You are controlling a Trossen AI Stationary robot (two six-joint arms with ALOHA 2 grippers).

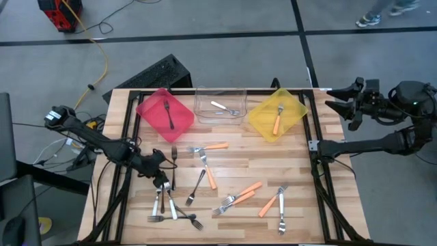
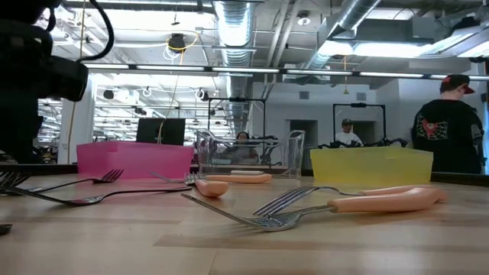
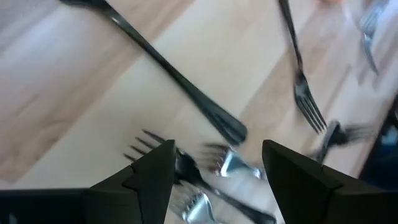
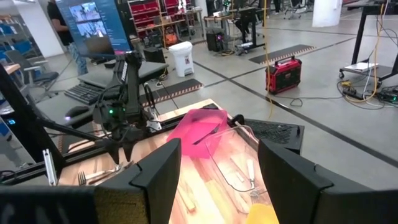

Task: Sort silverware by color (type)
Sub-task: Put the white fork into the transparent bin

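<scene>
A wooden table [image 1: 232,171] seen from above carries three square bins along its far edge: a red bin [image 1: 164,113] holding one dark fork, a clear bin [image 1: 220,106] holding one silver fork, and a yellow bin [image 1: 277,113] holding one orange-handled fork. The remaining forks lie loose on the bare wood. Several orange-handled forks [image 1: 239,198] are scattered across the middle and toward the right side of the table, while a tangle of dark and silver forks [image 1: 171,208] sits near the front left corner. The left gripper [image 1: 162,179] is low over that tangle, its fingers spread apart and holding nothing; in the left wrist view, a dark fork [image 3: 186,93] lies diagonally just beyond the fingertips, and shiny fork heads [image 3: 227,163] lie between the two fingers, though blur makes it hard to say exactly how many forks overlap there. The right gripper [image 1: 341,99] waits off the table's far right corner, raised, with its fingers also parted and empty. In the low view, a person in a dark shirt and cap [image 2: 451,126] stands in the room behind the table.
</scene>
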